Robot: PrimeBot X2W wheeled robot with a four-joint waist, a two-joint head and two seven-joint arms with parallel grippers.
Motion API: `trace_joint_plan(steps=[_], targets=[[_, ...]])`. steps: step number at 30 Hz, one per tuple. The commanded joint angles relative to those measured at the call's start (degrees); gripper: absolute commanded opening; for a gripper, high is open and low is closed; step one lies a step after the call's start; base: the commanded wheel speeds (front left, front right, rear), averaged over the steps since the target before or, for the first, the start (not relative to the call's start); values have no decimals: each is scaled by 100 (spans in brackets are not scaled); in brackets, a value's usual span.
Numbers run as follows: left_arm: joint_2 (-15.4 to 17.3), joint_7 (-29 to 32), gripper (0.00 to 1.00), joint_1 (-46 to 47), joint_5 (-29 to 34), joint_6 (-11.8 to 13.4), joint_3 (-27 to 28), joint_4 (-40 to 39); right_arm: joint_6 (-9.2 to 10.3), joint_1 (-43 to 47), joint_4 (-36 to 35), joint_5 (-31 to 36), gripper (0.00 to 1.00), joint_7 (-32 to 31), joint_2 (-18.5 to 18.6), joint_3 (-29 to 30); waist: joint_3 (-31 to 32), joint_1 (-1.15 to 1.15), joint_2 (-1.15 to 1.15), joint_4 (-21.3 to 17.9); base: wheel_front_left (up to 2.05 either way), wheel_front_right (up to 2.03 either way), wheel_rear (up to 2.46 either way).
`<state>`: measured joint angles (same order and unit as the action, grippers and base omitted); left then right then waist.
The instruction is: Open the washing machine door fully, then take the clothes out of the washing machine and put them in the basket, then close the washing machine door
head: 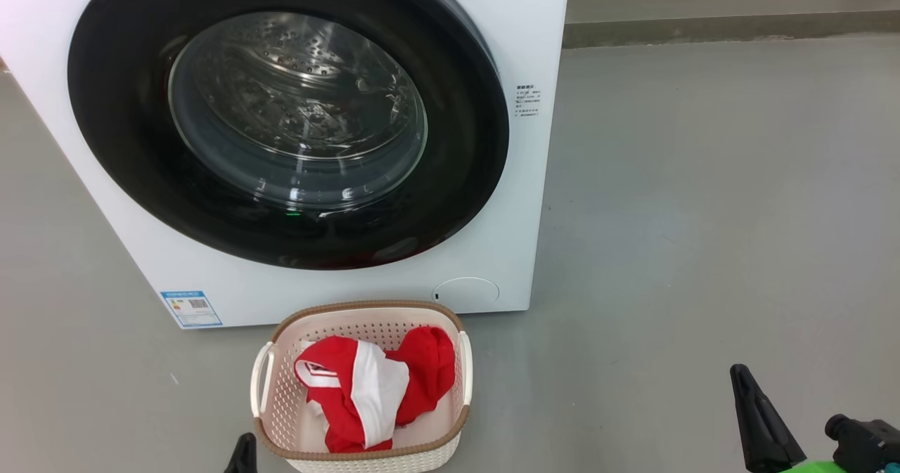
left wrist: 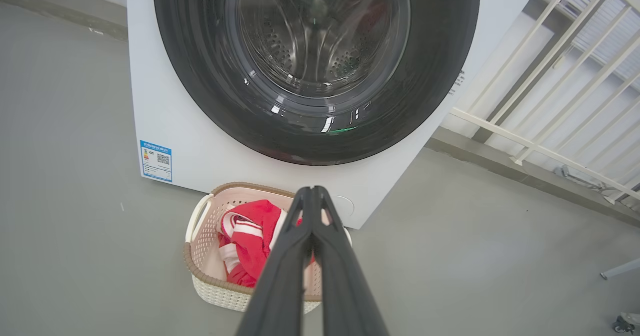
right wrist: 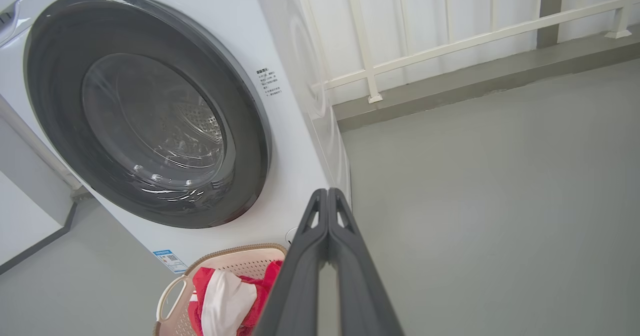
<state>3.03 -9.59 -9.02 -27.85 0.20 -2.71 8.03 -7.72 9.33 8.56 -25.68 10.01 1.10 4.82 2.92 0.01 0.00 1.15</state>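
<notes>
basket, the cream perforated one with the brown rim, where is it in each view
Head view: the cream-white perforated plastic basket sits bottom centre, before the white washing machine.
Left wrist view: lower left of centre, partly behind the left end effector.
Right wrist view: bottom edge, left of centre, cut off.
Shared landmark: the small blue label, up-left of the basket.

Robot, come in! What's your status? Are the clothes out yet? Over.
Both shut, empty: left claw, right claw. Red-and-white clothes in basket, washing machine door closed. Nothing in the way.
</notes>
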Motion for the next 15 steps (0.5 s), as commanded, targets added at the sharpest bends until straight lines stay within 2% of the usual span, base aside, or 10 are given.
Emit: trace_joint_plan(steps=[1, 15], targets=[[34, 46, 0, 286, -210, -53, 110, -98, 6, -271, -114, -212, 0, -29, 73, 6, -5, -1, 0, -2, 0, 0, 0], [27, 260, 0, 455, -1061, -151, 221, -2, 8, -446, -24, -1100, 0, -244, 94, 20, -47, -1, 0, -18, 0, 0, 0]])
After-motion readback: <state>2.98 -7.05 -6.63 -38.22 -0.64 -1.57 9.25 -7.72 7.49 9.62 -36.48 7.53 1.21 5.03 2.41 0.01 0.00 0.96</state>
